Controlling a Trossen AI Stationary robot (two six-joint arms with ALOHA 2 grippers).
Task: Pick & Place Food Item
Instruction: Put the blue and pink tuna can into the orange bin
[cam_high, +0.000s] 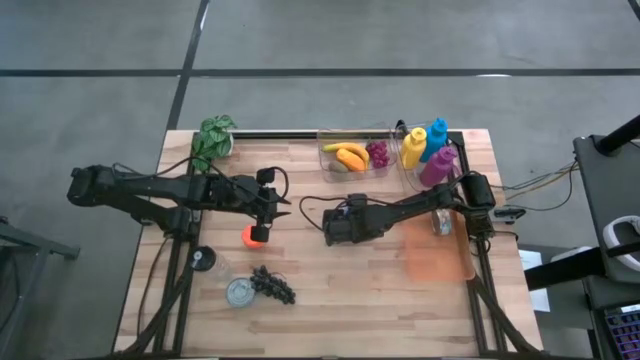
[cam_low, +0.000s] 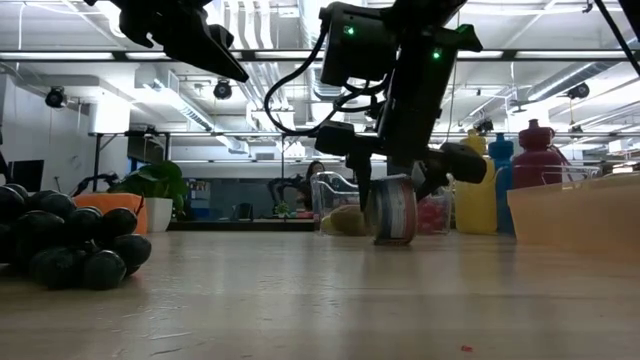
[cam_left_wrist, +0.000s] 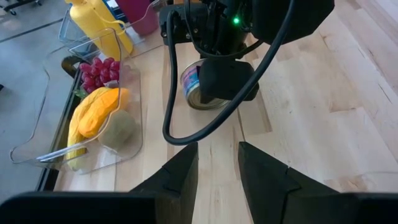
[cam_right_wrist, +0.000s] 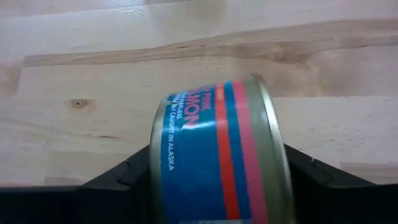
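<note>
High view, left to right: we see the left pincer, fingers parted and empty, poised high up and to the right of a small orange-red ball on the wooden counter; right of that ball, the right pincer grips the blue-and-pink labelled tin can on edge.

Light is even and bright over the wooden table in the high view, with only soft, short shadows under the arms. In the low view, ceiling strip lights glare across the upper frame, leaving the arms as dark silhouettes; the grapes at lower left and the near tabletop look blurred. The can fills the right wrist view, its lettering slightly soft, perhaps from closeness.
</note>
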